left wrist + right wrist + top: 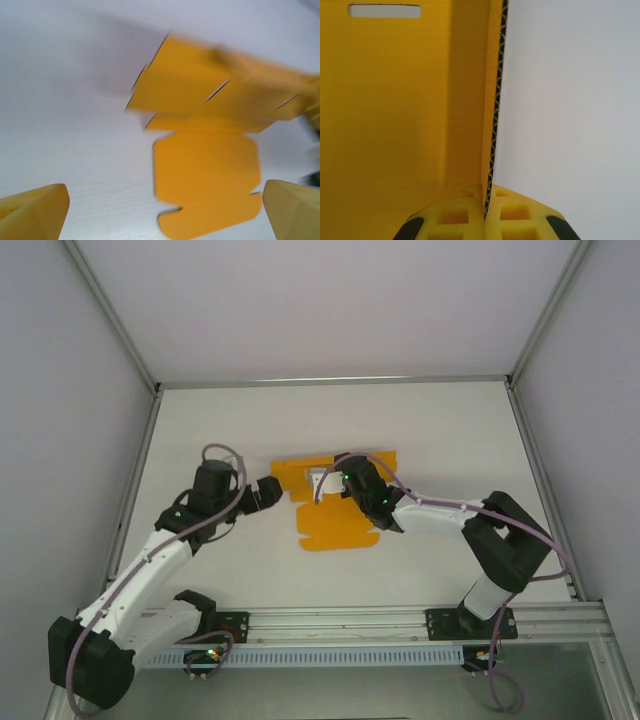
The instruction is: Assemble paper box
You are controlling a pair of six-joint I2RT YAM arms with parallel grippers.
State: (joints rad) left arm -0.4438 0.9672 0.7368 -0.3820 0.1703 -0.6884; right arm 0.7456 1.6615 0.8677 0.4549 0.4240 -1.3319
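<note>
Orange-yellow card is what we are folding: on the white tabletop (450, 440) the paper box (340, 525) lies near the centre as a mostly flat die-cut sheet. Our right claw (485, 216) is clenched on a raised panel edge toward the sheet's twelve o'clock. Our left claw (272, 490), spread wide and empty, hovers at its nine o'clock. We judge it should close on the edge of the raised panel at its left end, so the fold comes up square.
</note>
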